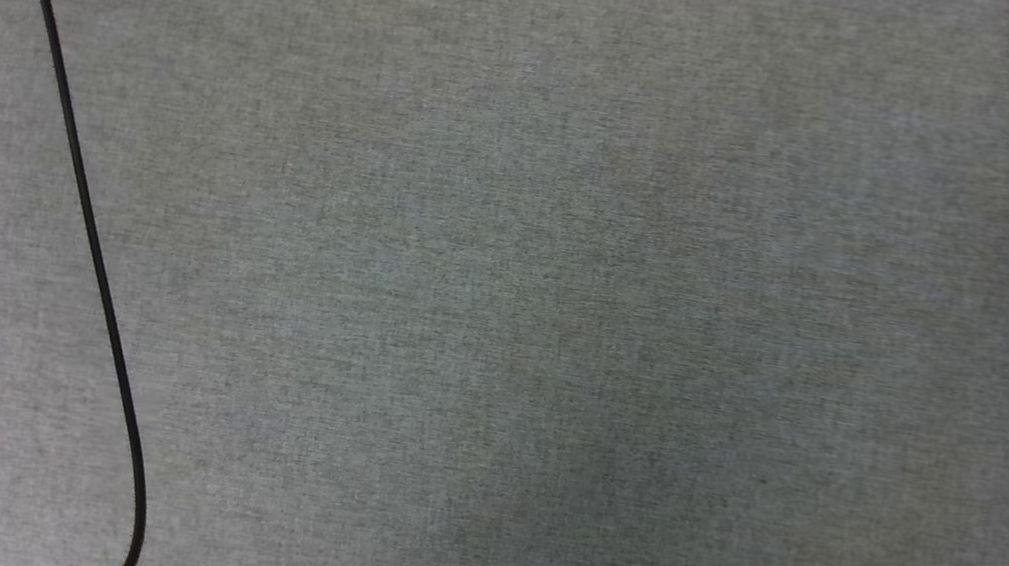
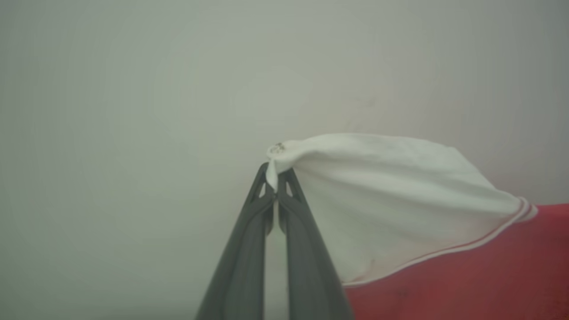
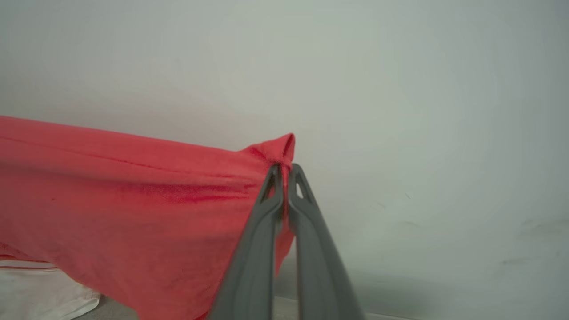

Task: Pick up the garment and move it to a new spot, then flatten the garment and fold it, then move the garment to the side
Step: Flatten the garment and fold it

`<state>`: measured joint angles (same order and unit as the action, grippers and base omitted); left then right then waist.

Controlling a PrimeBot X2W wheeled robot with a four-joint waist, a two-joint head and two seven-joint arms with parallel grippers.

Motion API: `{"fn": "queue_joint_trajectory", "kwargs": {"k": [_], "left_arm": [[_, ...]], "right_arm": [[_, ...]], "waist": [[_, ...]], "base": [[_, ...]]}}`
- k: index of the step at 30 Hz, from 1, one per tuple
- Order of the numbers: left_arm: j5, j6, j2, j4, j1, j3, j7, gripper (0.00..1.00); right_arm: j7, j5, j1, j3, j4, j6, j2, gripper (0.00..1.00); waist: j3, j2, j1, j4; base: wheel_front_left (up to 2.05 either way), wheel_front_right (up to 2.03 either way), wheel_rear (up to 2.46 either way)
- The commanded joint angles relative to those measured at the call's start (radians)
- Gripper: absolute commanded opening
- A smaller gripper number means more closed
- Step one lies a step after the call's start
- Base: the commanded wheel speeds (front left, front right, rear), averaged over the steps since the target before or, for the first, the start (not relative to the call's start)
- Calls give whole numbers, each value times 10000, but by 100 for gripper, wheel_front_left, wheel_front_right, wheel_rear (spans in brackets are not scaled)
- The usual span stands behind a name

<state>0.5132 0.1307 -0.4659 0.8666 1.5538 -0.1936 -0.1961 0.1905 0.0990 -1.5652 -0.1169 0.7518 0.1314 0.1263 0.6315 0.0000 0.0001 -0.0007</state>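
The garment (image 2: 400,200) is strung between both hands. Its white sleeve tip is pinched mid-frame by the left hand (image 2: 276,178), with the red body trailing off to the lower right. The right hand (image 3: 284,171) is clamped on a red corner, and the cloth spreads across the left side. The head view has a grey textured surface (image 1: 615,290) with a black cable (image 1: 83,196) running down the left.
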Motion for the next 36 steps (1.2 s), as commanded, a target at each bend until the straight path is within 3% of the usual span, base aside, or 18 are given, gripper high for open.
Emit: {"fn": "queue_joint_trajectory", "kwargs": {"k": [1, 10, 16, 19, 29, 36], "left_arm": [[183, -9, -20, 39, -239, -57, -115, 0], [1829, -4, 155, -89, -2526, -674, -544, 0], [2408, -5, 151, -714, -4970, -1160, -681, 0], [2540, -5, 70, -1177, -6173, -942, -702, 0], [1821, -123, 412, -3002, -10354, 332, -711, 0], [1505, -449, 759, -4082, -12631, 683, -712, 0]], "right_arm": [[-93, -55, 189, -22, 116, -14, -16, 0], [-1040, -861, 1850, 297, 1022, -16, 213, 0], [-1666, -1970, 4024, 774, 1210, -14, 315, 0], [-1821, -2512, 5156, 1022, 1067, -14, 447, 0], [-1711, -3769, 8687, 1489, -443, -16, 1081, 0], [-881, -4022, 11182, 1215, -2507, -17, 1053, 0]], "waist": [[112, 0, -1, 95], [-195, 0, -1, 450], [-949, 0, -1, 577], [-1374, 0, -1, 552], [-3149, 0, -1, 559], [-4303, 0, -1, 435]], "base": [[0, 0, 0], [0, 0, 0], [0, 0, 0], [0, 0, 0], [0, 0, 0], [0, 0, 0]]}}
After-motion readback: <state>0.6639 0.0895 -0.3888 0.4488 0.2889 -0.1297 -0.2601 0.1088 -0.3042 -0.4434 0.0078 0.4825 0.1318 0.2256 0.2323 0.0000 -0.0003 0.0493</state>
